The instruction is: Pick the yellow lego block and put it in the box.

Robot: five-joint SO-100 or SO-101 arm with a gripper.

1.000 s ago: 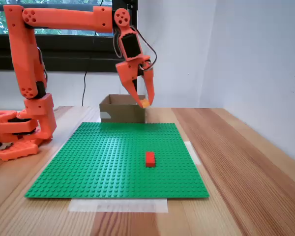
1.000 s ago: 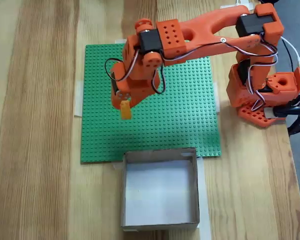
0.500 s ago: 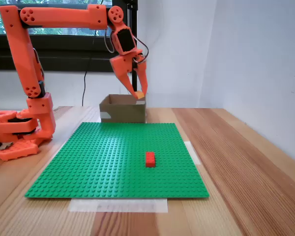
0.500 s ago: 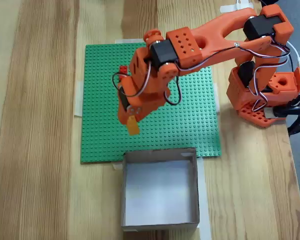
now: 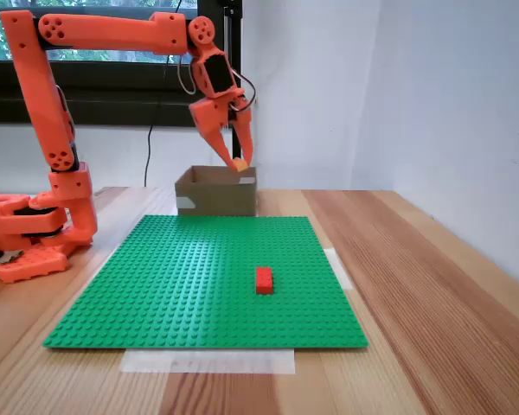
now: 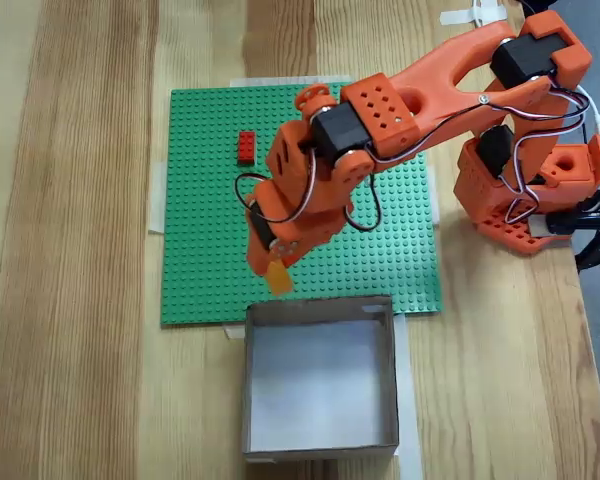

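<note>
Gripper (image 6: 277, 277): jaws clamped on the yellow lego block (image 6: 279, 279), held aloft near the rim of the box (image 6: 320, 312), seemingly not yet over it. Hazard: if you release here, the block may strike the wall or land on the green baseplate (image 6: 200, 200).

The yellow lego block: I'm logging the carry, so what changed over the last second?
The gripper, shut on the yellow lego block, swung over the green baseplate toward the box, reaching its near wall in the top-down fixed view. Red brick, box and baseplate stayed put.
</note>
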